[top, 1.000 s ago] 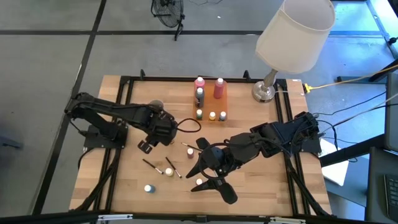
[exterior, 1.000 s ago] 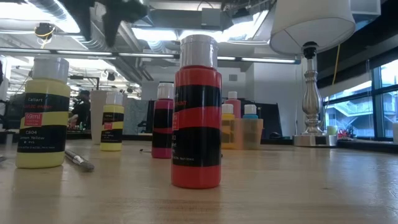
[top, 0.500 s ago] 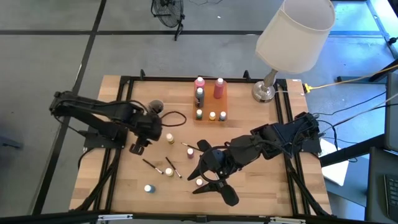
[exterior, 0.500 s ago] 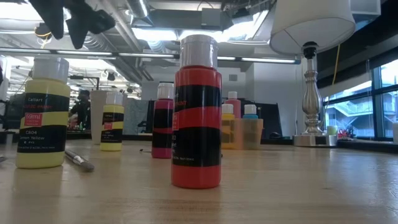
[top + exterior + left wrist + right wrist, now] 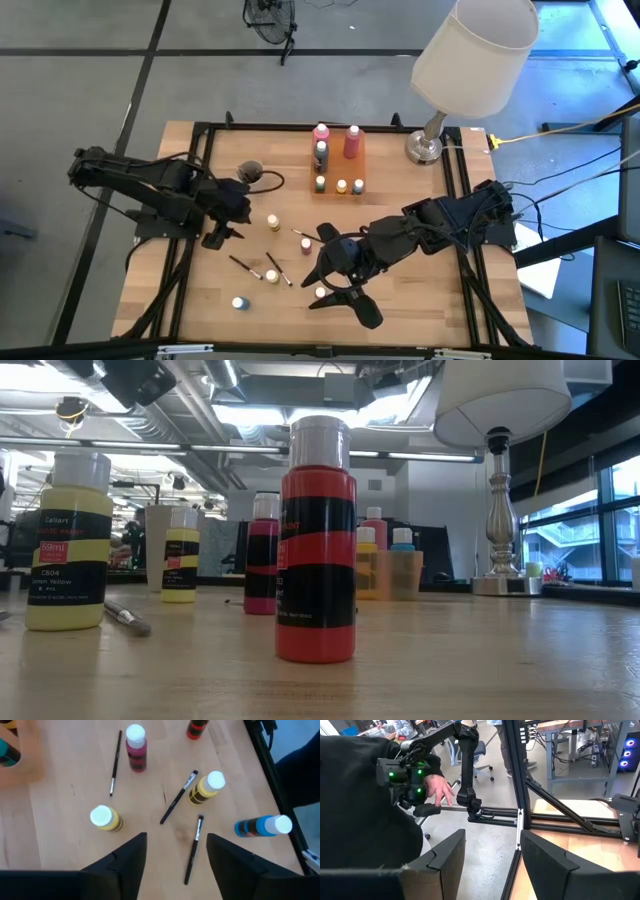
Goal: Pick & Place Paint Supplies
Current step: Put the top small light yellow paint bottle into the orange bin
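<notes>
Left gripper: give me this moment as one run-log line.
left gripper: open, empty, above table's left side | yellow bottle: standing beside it | right gripper: open, front centre | brushes: loose on table

Robotics lab or workshop: bare concrete floor, exposed ceiling ducts, black frame rigs, cluttered workbenches behind.

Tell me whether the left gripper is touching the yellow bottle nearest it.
Apart. The left wrist view shows bare wood between the left gripper, its fingers open and empty, and the yellow bottle beyond them.
</notes>
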